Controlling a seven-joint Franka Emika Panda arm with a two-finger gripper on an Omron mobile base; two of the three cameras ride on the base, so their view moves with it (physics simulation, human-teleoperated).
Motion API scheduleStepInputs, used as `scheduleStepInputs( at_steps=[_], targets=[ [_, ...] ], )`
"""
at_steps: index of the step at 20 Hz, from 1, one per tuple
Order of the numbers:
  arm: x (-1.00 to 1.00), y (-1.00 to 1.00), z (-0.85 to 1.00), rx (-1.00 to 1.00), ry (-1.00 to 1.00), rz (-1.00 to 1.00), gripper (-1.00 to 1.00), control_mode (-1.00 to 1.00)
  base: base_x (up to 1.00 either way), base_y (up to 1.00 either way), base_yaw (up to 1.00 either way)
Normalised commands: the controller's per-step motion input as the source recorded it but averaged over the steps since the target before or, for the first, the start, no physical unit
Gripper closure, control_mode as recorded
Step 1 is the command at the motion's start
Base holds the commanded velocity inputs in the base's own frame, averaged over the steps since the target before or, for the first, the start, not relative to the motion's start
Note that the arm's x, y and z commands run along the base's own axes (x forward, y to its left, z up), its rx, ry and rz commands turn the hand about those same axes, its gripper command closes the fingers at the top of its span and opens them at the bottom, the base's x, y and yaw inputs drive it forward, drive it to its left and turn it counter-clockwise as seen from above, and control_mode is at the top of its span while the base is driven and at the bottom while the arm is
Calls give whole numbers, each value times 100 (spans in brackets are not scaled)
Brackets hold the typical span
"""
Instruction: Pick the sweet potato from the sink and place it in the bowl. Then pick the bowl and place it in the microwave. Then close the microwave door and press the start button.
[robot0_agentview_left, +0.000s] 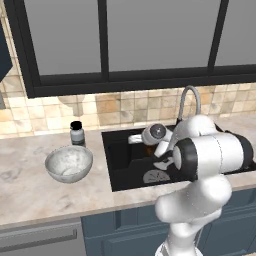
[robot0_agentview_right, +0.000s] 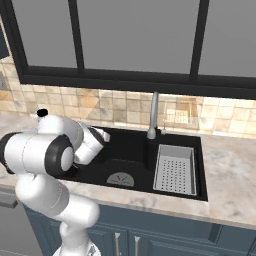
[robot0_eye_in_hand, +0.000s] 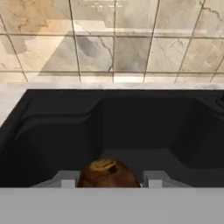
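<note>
Gripper (robot0_eye_in_hand: 108, 183) is raised above the sink (robot0_agentview_left: 120, 170), jaws partly open with the sweet potato (robot0_eye_in_hand: 108, 173) sitting right between the two fingertips (robot0_eye_in_hand: 68, 181). Fingers flank it closely on both sides; can't tell if they're actually touching or clamping it. In the left base view the hand sits over the drain (robot0_agentview_left: 156, 176). Bowl (robot0_agentview_left: 69, 163) is upright on the counter (robot0_agentview_left: 30, 185) left of the sink, with a black-capped bottle (robot0_agentview_left: 76, 133) behind it.
</note>
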Motion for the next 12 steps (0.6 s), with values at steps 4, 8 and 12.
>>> scheduleStepInputs(
  at_steps=[4, 8, 12],
  targets=[
    [-32, 75, 100, 0, 0, 16, 100, -100, 0, 0, 0],
    [-25, 70, 100, 0, 0, 16, 100, -100, 0, 0, 0],
    [-21, 70, 100, 0, 0, 15, 100, -100, 0, 0, 0]
  ],
)
